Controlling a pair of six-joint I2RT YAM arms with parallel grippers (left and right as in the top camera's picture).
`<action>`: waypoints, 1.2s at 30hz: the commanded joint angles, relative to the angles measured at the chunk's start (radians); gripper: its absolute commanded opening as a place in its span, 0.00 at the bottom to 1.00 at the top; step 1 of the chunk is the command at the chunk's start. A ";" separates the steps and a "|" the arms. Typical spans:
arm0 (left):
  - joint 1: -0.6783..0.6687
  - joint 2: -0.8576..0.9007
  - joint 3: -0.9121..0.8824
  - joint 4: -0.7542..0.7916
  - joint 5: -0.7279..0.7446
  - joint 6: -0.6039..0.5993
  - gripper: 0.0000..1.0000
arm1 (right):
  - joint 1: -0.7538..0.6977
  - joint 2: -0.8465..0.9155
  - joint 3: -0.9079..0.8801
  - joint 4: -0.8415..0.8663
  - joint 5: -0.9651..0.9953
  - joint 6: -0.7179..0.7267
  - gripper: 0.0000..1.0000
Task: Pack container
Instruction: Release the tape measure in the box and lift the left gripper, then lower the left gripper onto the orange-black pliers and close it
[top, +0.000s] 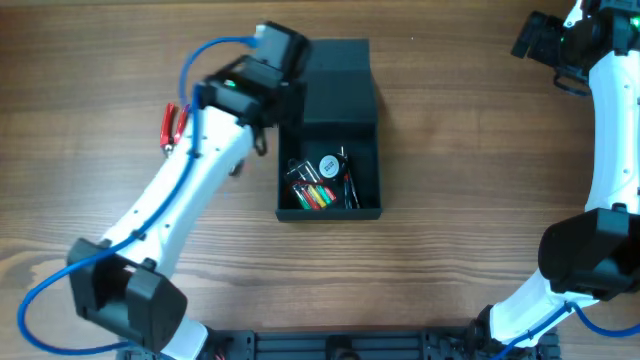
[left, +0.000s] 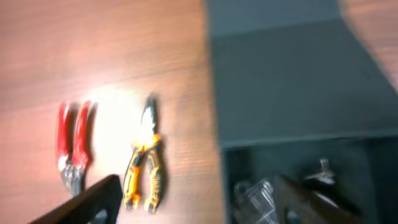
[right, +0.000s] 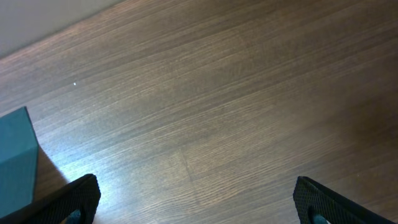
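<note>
The container (top: 365, 150) is a dark teal-black box in mid-table, its flap lid (top: 338, 80) folded open toward the far side. Inside lie several small things (top: 322, 182): colourful sticks, a round silver piece and clear plastic. My left gripper (top: 257, 140) hangs open and empty over the box's left wall. In the blurred left wrist view its fingers (left: 193, 202) straddle the container (left: 280, 81) wall, with yellow pliers (left: 144, 168) and red pliers (left: 73, 146) on the table to the left. My right gripper (top: 545, 40) is at the far right, open and empty (right: 199, 199).
The red pliers (top: 172, 125) lie left of the left arm in the overhead view; the yellow pliers are mostly hidden under that arm. A corner of the container (right: 15, 162) shows at the left edge of the right wrist view, with bare wood elsewhere.
</note>
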 joint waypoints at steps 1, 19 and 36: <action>0.141 -0.019 0.012 -0.134 0.097 -0.172 0.85 | 0.004 -0.009 0.019 0.000 -0.005 -0.012 1.00; 0.278 0.288 -0.061 -0.109 0.150 -0.154 0.91 | 0.004 -0.009 0.019 0.000 -0.005 -0.012 1.00; 0.363 0.354 -0.105 0.046 0.229 0.183 1.00 | 0.004 -0.009 0.019 0.000 -0.005 -0.012 1.00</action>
